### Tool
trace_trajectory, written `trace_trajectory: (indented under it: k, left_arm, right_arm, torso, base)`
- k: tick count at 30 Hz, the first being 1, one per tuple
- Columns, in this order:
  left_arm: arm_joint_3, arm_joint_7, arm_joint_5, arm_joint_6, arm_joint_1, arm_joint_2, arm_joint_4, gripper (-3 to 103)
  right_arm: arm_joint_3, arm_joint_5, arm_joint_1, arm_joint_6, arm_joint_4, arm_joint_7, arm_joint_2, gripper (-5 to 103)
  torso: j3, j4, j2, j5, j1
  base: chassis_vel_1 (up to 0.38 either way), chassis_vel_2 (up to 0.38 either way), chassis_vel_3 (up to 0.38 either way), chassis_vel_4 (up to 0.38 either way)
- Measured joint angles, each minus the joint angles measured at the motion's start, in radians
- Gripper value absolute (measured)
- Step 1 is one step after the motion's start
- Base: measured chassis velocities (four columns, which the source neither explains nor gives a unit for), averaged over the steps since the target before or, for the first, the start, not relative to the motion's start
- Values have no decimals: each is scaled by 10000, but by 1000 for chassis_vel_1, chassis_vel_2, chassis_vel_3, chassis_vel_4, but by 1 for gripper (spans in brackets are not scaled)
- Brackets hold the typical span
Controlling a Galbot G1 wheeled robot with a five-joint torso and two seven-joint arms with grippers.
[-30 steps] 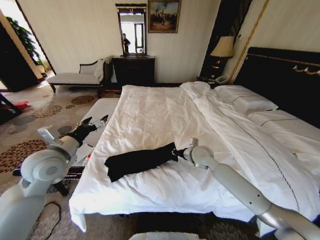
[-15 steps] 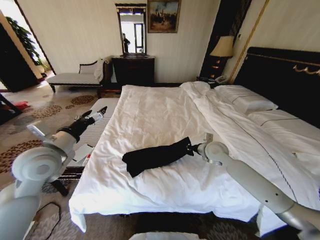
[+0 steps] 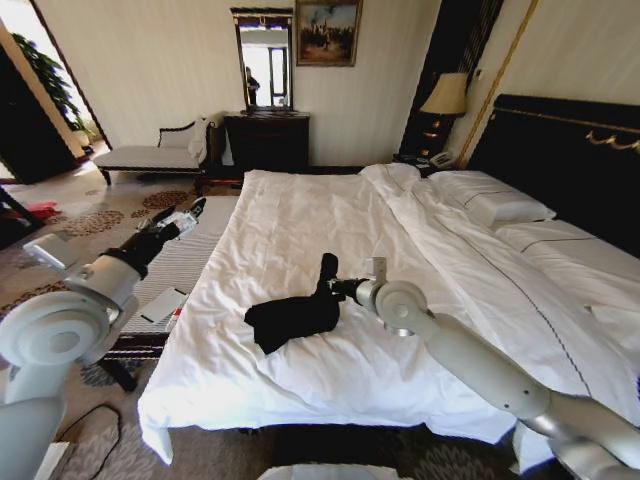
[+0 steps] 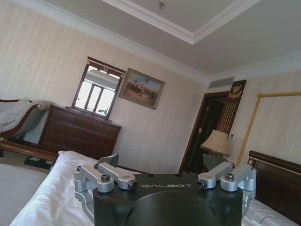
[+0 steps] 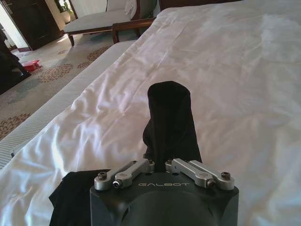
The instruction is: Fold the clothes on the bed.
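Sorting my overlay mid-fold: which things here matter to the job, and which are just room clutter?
Job: black T-shirt, pinched in the right gripper; bed; left gripper, raised beside the bed.

Lying about: striped bench, chaise, dresser, lamp, painting.

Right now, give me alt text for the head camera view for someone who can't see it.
The right gripper is shut on one end of a black T-shirt, lifting that end off the white bed while the rest lies bunched on the sheet. The left gripper hangs open in the air beside the bed, above a striped bench.
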Motion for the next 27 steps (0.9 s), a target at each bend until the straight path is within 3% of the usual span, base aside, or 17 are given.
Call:
trace_trajectory:
  k: [16,23,27]
  left_arm:
    - [-17,-73,139,64,-70,175,325,100]
    - [11,-77,229,80,-63,95,398,100]
    - [-8,-85,233,81,-63,107,455,100]
  right_arm:
    - [-1753,-566,325,-127,-717,-22,1612,4]
    - [-2366,-1327,357,-106,-1604,-191,2910,4]
    - [-2521,-1682,336,-69,-1911,-192,3282,4]
  torso:
    - [0,-3,0,-1,0]
    - [0,0,0,-1,1]
    - [0,0,0,0,0]
  base:
    - [0,0,0,0]
    - [0,0,0,0]
    - [0,0,0,0]
